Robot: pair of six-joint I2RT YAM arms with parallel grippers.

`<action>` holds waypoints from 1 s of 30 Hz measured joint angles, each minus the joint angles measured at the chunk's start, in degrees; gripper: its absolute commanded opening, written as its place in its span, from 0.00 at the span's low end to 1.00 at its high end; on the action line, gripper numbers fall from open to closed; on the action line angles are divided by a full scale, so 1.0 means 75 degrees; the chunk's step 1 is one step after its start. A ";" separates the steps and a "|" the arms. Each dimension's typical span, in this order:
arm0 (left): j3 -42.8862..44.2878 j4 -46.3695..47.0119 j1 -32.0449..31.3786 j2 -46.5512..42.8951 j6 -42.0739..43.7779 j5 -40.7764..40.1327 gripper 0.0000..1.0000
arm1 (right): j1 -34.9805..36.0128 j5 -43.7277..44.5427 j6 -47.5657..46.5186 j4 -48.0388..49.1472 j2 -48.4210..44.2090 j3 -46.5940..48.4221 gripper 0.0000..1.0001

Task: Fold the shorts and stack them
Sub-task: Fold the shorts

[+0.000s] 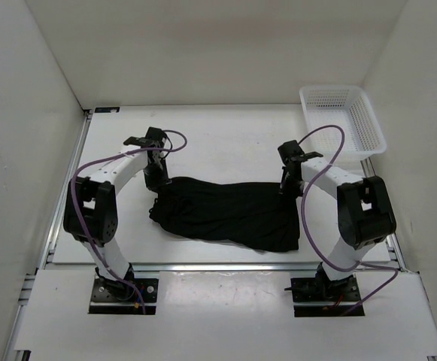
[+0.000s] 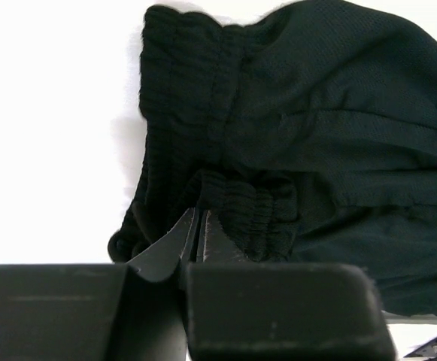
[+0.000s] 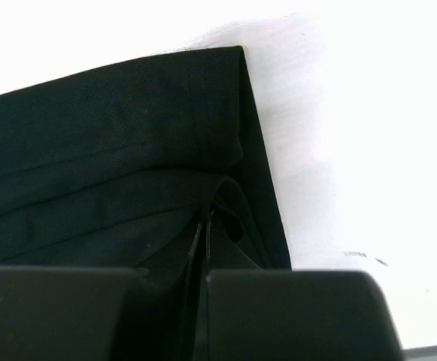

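Bordering walls: I see white walls [image 1: 203,53] closing the table [image 1: 226,139] on its left, far and right sides.
Open room: bare tabletop shows beyond the cloth toward the far wall. A narrower strip runs on the near side, before the metal rail [image 1: 226,265].
Shorts: the shorts [image 1: 226,212] lie spread across the middle of the table between the two arms. Their far edge is fairly straight and their near edge sags lower toward the right.
Left gripper: the left gripper [image 1: 156,180] sits at the left end of the cloth, its fingers [image 2: 165,252] pinched together on the bunched waistband [image 2: 226,90].
Right gripper: the right gripper [image 1: 288,184] sits at the far right corner of the cloth, closed on a fold.
Basket: the white mesh basket [image 1: 368,124] stands in the far right corner, apart from the shorts. Its mesh floor shows plainly from above.
Left wrist view only: ribbed elastic gathers, with one roll of waistband right at the fingertips.
Right wrist view only: a sharp folded corner and stacked layers of cloth meeting the closed tips.
Top view only: purple cables [image 1: 331,154] looping over both arms.
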 measured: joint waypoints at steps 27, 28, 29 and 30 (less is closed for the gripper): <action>0.3730 -0.0667 0.0705 0.2098 -0.0309 -0.0580 0.88 | -0.0688 0.1154 -0.0440 -0.0790 0.0466 0.2719 0.78; 0.3873 -0.0685 0.0755 0.2308 -0.0271 -0.0621 1.00 | -0.0685 0.1131 -0.0446 -0.0731 0.0516 0.2763 0.80; 0.3917 -0.0676 0.0822 0.2433 -0.0286 -0.0662 1.00 | -0.0662 0.1099 -0.0484 -0.0708 0.0513 0.2754 0.80; 0.3917 -0.0746 0.0886 0.2454 -0.0329 -0.0702 1.00 | -0.0615 0.1072 -0.0510 -0.0697 0.0431 0.2728 0.81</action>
